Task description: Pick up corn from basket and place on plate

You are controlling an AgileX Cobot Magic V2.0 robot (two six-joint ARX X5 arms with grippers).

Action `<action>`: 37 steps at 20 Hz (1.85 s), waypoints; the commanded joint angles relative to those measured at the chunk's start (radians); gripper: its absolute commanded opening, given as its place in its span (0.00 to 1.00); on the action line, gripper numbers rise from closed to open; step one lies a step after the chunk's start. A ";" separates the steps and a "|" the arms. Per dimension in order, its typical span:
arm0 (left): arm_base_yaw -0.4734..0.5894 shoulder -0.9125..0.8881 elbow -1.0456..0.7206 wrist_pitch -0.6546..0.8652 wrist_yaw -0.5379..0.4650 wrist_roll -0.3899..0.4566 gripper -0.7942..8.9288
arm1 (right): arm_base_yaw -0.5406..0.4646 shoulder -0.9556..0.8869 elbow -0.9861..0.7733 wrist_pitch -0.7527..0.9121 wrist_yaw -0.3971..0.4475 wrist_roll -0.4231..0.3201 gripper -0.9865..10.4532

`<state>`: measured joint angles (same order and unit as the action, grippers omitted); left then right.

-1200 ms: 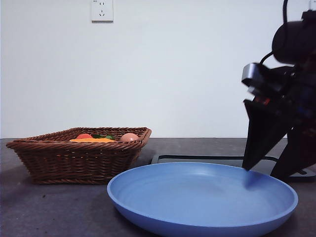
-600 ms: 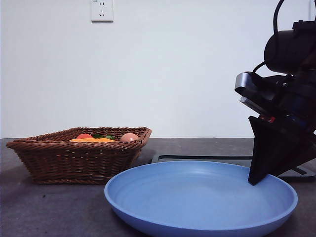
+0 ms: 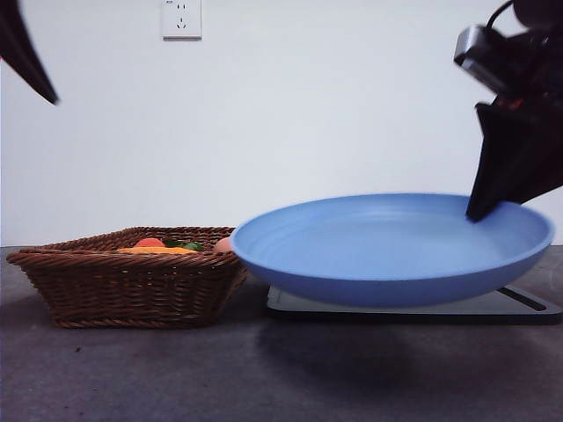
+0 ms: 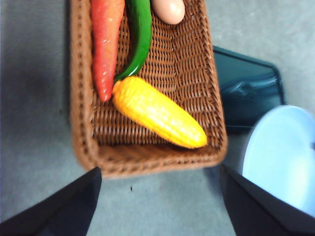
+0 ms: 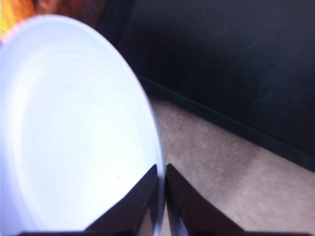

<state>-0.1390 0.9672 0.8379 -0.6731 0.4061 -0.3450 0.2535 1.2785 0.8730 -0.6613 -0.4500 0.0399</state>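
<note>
The orange-yellow corn [image 4: 157,115] lies on its side in the brown wicker basket [image 4: 147,162], near its front rim; from the front view only a thin orange strip of the corn [image 3: 158,251] shows over the basket [image 3: 132,281]. My left gripper [image 4: 160,169] hangs open well above the basket and shows as a black tip [image 3: 26,53] in the front view. My right gripper [image 5: 161,169] is shut on the rim of the blue plate [image 5: 74,132]. It holds the plate [image 3: 387,246] tilted in the air, clear of the table, right of the basket.
A long red-orange vegetable [image 4: 106,39], a green pepper [image 4: 140,34] and a round peach-coloured item [image 4: 168,10] share the basket with the corn. A flat black tray [image 3: 413,306] lies on the table under the raised plate.
The right gripper closed on the plate's rim and lifted the plate off the table. A black tip of the left arm came into the front view at top left.
</note>
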 commanded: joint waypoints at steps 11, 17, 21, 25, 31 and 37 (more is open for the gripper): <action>-0.250 0.631 0.350 0.001 -0.247 -0.095 0.48 | -0.049 -0.167 0.019 -0.097 0.058 -0.061 0.09; -0.307 0.845 0.493 -0.090 -0.326 -0.134 0.48 | -0.049 -0.215 0.019 -0.096 0.056 -0.078 0.09; -0.322 0.901 0.494 -0.099 -0.326 -0.147 0.48 | -0.049 -0.215 0.019 -0.087 0.055 -0.082 0.09; -0.335 0.904 0.494 -0.092 -0.325 -0.165 0.34 | -0.049 -0.215 0.019 -0.084 0.055 -0.082 0.09; -0.335 0.904 0.495 -0.096 -0.317 -0.166 0.14 | -0.049 -0.215 0.019 -0.077 0.055 -0.082 0.09; -0.335 0.903 0.507 -0.119 -0.283 -0.166 0.09 | -0.049 -0.215 0.019 -0.072 0.055 -0.085 0.09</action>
<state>-0.4557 1.8225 1.3483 -0.7719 0.0811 -0.5568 0.2020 1.0603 0.8745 -0.7444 -0.3889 -0.0380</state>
